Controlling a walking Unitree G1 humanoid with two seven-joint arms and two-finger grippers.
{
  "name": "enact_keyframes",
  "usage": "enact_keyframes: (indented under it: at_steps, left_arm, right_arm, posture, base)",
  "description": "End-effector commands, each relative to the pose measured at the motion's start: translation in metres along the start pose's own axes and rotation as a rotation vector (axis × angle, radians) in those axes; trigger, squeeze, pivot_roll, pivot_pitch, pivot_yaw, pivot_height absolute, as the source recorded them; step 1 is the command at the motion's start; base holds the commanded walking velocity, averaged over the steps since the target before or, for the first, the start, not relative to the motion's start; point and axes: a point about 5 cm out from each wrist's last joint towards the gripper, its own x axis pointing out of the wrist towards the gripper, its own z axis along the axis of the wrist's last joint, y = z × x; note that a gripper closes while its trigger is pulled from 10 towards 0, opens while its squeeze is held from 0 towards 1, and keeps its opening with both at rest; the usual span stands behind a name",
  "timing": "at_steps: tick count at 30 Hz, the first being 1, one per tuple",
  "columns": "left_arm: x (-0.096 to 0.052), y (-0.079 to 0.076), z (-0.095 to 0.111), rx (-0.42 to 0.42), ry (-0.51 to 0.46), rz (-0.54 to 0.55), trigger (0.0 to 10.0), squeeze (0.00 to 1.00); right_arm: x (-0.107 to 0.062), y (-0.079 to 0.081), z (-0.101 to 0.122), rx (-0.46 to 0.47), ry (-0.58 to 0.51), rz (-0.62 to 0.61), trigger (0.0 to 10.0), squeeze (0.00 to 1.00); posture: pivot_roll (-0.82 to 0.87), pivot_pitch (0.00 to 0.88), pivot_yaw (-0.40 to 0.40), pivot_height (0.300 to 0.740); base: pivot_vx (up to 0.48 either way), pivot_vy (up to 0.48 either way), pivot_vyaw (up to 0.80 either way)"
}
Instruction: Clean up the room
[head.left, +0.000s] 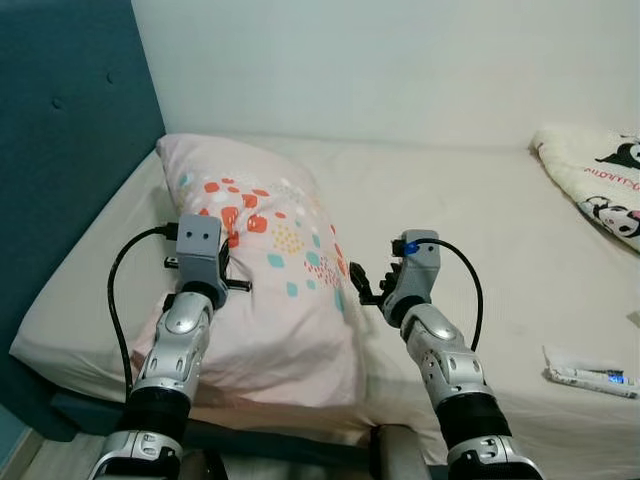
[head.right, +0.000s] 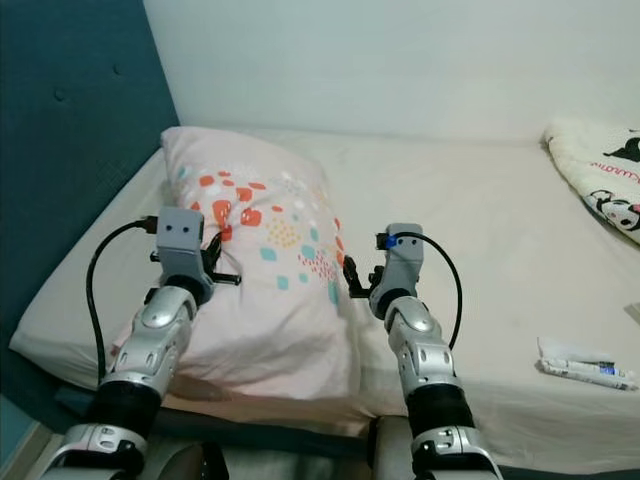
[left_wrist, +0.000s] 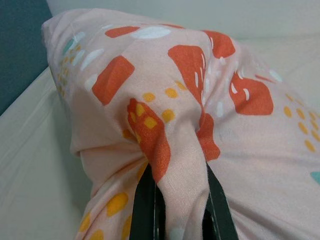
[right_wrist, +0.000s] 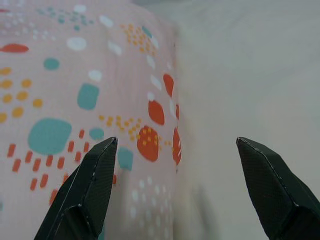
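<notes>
A pink pillow (head.left: 285, 285) with orange, teal and yellow patches lies on the left part of the bed, near the headboard. My left gripper (left_wrist: 180, 200) is shut on a fold of the pillow's fabric, which is bunched between the two black fingers (left_wrist: 147, 202). In the left eye view it sits on the pillow's left side (head.left: 228, 268). My right gripper (right_wrist: 176, 144) is open, just off the pillow's right edge, with nothing between its fingers. From the head camera it hovers low over the sheet (head.left: 362, 285).
The cream bed sheet (head.left: 470, 200) stretches to the right. A teal headboard (head.left: 60, 150) stands on the left and a white wall behind. A panda-print blanket (head.left: 600, 175) lies at the far right, and a white tube (head.left: 590, 377) near the bed's front right.
</notes>
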Motion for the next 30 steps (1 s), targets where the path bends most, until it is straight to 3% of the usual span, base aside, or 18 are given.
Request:
enact_keyframes:
  at_steps: [1,13,22,30]
  left_arm:
    - [-0.0005,-0.0104,-0.0010,0.001,0.007,-0.035,10.0,0.00]
    - [-0.0010,-0.0129,-0.0013,-0.019,0.015,-0.038,10.0,0.00]
    - [0.0008,-0.0122,-0.0015,-0.053,0.034,-0.036,10.0,0.00]
    - [0.0008,-0.0113,-0.0010,0.010,0.030,-0.033,10.0,0.00]
  right_arm:
    - [0.0020,-0.0012,0.0051,0.015,-0.021,-0.004,10.0,0.00]
    - [0.0017,-0.0039,0.0071,0.014,-0.030,-0.009,10.0,0.00]
    - [0.0021,-0.0045,0.0107,0.017,-0.041,-0.010,10.0,0.00]
    - [0.0013,-0.0076,0.0108,0.020,-0.044,-0.020,10.0,0.00]
  posture:
    - [-0.10,0.000,0.015,0.590]
    - [-0.10,0.000,0.008,0.625]
    - [-0.10,0.000,0.008,0.660]
    - [-0.11,0.000,0.009,0.695]
  base:
    - [0.000,0.000,0.00]
    - [0.000,0.000,0.00]
    - [-0.480,0.000,0.00]
    - [0.000,0.000,0.00]
